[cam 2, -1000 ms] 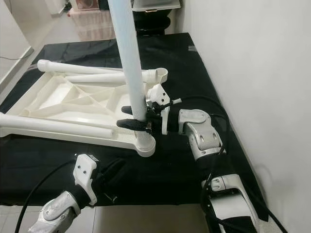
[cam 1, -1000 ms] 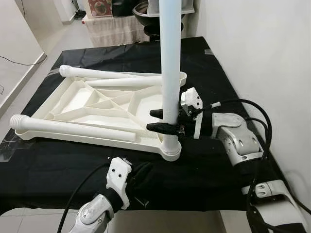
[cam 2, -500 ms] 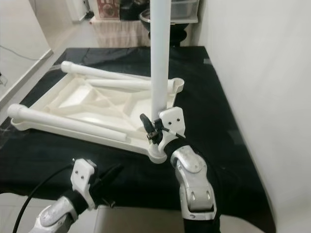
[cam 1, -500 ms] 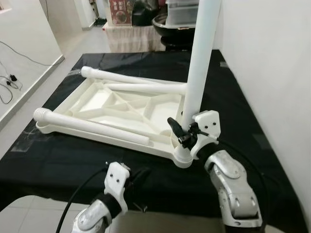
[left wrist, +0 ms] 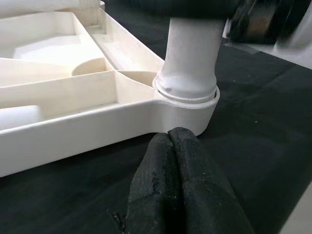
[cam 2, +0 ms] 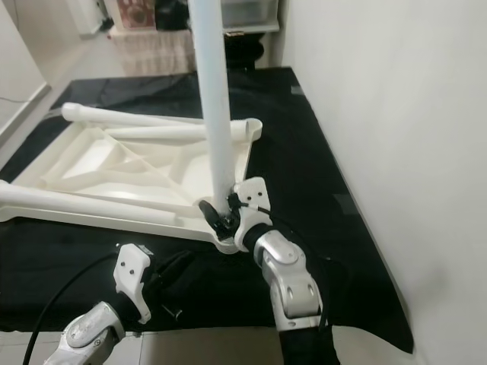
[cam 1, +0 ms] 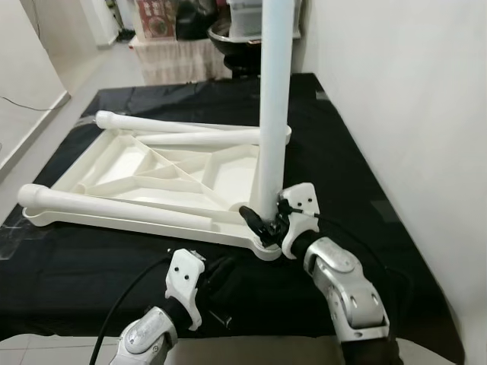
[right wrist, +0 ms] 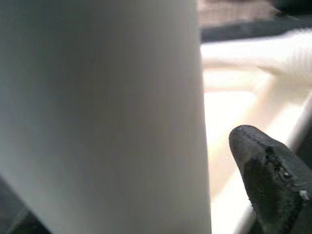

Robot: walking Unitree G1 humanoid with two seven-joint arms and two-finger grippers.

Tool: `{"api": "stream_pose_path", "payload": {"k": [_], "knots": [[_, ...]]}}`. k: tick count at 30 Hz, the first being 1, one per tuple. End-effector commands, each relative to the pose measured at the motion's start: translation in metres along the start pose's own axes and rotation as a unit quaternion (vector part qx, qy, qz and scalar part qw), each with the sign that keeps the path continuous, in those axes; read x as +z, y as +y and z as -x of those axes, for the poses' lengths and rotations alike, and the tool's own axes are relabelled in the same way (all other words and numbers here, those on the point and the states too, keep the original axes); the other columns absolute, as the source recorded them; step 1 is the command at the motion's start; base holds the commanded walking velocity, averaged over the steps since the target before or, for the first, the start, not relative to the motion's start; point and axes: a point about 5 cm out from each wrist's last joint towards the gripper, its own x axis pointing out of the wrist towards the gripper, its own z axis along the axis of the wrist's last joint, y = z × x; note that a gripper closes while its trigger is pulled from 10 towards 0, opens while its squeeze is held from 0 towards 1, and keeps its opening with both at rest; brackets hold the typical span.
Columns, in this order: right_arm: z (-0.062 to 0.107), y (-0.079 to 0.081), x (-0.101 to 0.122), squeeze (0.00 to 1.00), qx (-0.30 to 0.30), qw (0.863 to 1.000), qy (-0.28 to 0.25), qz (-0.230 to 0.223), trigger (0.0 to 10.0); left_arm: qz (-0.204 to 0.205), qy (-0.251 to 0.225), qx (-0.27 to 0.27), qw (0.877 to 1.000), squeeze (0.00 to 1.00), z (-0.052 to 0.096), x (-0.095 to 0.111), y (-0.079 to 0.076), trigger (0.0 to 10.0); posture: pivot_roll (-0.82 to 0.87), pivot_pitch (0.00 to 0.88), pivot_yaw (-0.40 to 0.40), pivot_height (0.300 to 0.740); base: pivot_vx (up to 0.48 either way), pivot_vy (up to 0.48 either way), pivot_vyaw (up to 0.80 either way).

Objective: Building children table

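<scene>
A white children's table top (cam 1: 163, 172) lies upside down on a black cloth (cam 1: 91, 262). One white leg (cam 1: 272, 114) stands upright in its near right corner socket (cam 1: 266, 249). My right gripper (cam 1: 257, 217) is open around this leg just above the socket, reaching in from the near side; one black finger (right wrist: 265, 180) shows beside the leg (right wrist: 107, 107). My left gripper (cam 1: 221, 274) rests shut on the cloth, its fingertips (left wrist: 169, 139) just short of the socket (left wrist: 187, 105). Loose legs (cam 1: 114, 207) lie across the top.
A white wall (cam 1: 396, 114) runs close along the right of the clothed surface. Its front edge is just below my arms. Beyond the far end stand a draped bench (cam 1: 183, 57) and dark containers. Bare floor (cam 1: 84, 72) lies at the far left.
My right arm has swung from the leg's right side round to its near side, and the gripper sits lower by the socket. The camera shifted. The left gripper stays put.
</scene>
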Motion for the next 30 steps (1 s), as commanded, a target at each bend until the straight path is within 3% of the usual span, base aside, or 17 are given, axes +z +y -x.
{"api": "stream_pose_path", "payload": {"k": [1,4,6,10,15,18,19,20,21,30], "knots": [[0.0,-0.001,0.014,0.0,0.071,0.997,-0.022,0.017,10.0,0.002,0.006,0.004,1.0,0.0,0.002,-0.004,0.001,10.0,0.0,0.135,0.029,0.74,0.0,0.0,0.0],[0.006,-0.009,0.015,0.0,0.161,0.984,0.007,0.072,10.0,0.002,0.005,0.003,1.0,0.0,0.002,-0.004,0.0,10.0,0.0,0.134,0.027,0.74,0.0,0.0,0.0],[0.009,-0.014,0.014,0.0,0.206,0.975,0.028,0.077,10.0,0.002,0.005,0.003,1.0,0.0,0.001,-0.004,0.0,10.0,0.0,0.134,0.022,0.74,0.0,0.0,0.0],[0.01,-0.016,0.014,0.0,0.217,0.973,0.033,0.074,10.0,0.002,0.005,0.003,1.0,0.0,0.001,-0.004,0.0,10.0,0.0,0.134,0.022,0.74,0.0,0.0,0.0],[0.005,-0.032,0.022,0.0,0.272,0.958,0.046,0.079,10.0,0.001,0.002,0.004,1.0,0.0,0.0,-0.004,-0.002,10.0,0.01,0.134,0.013,0.74,0.0,0.0,0.0],[0.003,-0.035,0.023,0.0,0.277,0.956,0.048,0.079,10.0,0.001,0.002,0.005,1.0,0.0,0.0,-0.004,-0.002,10.0,0.01,0.134,0.013,0.74,0.0,0.0,0.0],[0.002,-0.038,0.024,0.0,0.284,0.955,0.047,0.077,2.6,0.001,0.002,0.005,1.0,0.0,-0.001,-0.004,-0.003,10.0,0.01,0.136,0.012,0.74,0.0,0.0,0.0],[0.002,-0.038,0.024,0.0,0.284,0.955,0.047,0.077,2.6,0.001,0.002,0.005,1.0,0.0,-0.001,-0.004,-0.003,10.0,0.01,0.136,0.012,0.74,0.0,0.0,0.0],[0.002,-0.04,0.025,0.0,0.288,0.954,0.046,0.074,0.0,0.001,0.001,0.006,1.0,0.0,-0.001,-0.004,-0.003,10.0,0.01,0.138,0.012,0.74,0.0,0.0,0.0],[0.008,-0.049,0.024,0.0,0.287,0.955,0.042,0.067,0.0,0.005,-0.001,0.004,1.0,0.0,-0.001,-0.004,-0.005,10.0,-0.01,0.146,0.014,0.74,0.0,0.0,0.0]]}}
